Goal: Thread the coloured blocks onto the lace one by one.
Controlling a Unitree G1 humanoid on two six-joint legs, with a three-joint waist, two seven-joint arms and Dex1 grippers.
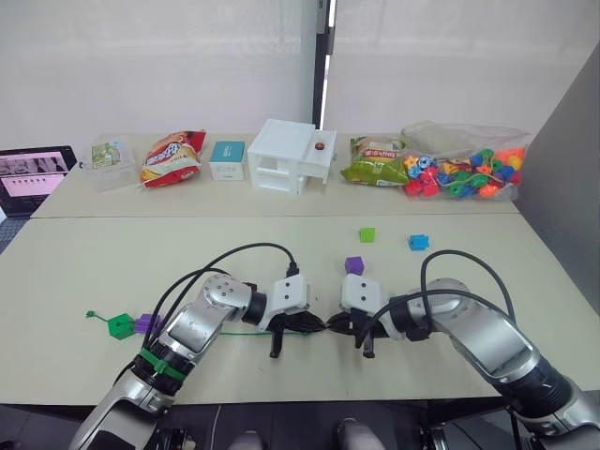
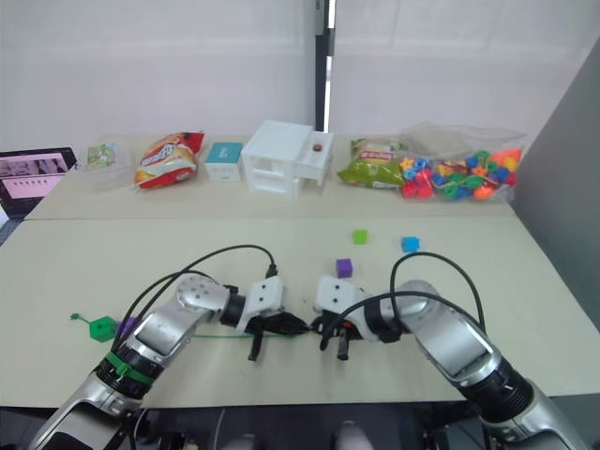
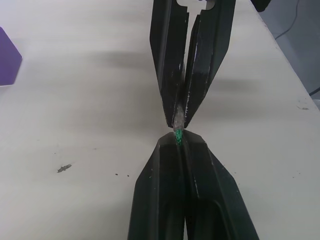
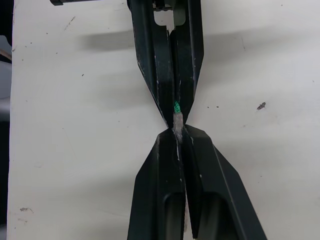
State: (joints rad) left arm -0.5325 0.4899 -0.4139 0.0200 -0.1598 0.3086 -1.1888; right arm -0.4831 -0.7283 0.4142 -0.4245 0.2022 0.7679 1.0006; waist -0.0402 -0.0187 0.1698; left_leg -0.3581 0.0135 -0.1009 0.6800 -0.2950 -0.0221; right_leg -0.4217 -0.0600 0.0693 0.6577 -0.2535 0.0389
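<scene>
My two grippers meet tip to tip near the table's front middle. The left gripper [image 1: 317, 324] is shut on the green lace [image 3: 177, 136]. The right gripper [image 1: 337, 325] is shut on the lace's stiff greyish tip [image 4: 177, 129]. From the left gripper the lace [image 2: 202, 337] runs left along the table to a dark green block [image 1: 120, 325] and a purple block [image 1: 147, 323] that sit on it, with the knotted tail [image 1: 91, 315] beyond. Loose on the table lie a purple block [image 1: 353, 265], a light green block [image 1: 367, 234] and a blue block [image 1: 418, 242].
On the far table stand a white box [image 1: 291, 155], a small teal box [image 1: 227, 159], two snack bags [image 1: 172, 157] [image 1: 373, 161], a bag of mixed beads [image 1: 464, 171], a clear container [image 1: 111, 161] and a tablet [image 1: 36, 175].
</scene>
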